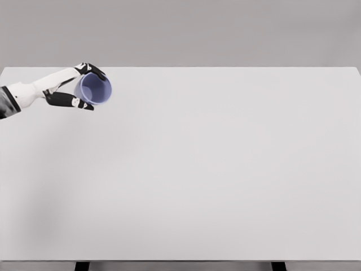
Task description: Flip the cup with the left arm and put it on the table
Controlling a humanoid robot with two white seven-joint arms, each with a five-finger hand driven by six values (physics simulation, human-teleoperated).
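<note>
A blue-violet cup (95, 89) is at the far left of the white table (214, 169), tilted so its open mouth faces me and to the right. My left hand (84, 86) is shut on it, with dark fingers (93, 70) over the top of the rim and others (79, 103) under it. The white left forearm (39, 86) comes in from the left edge. Whether the cup touches the table or hangs above it, I cannot tell. The right arm does not show.
The table's far edge runs just behind the hand. Two dark table legs (82, 266) show at the bottom edge. A plain grey wall lies beyond the table.
</note>
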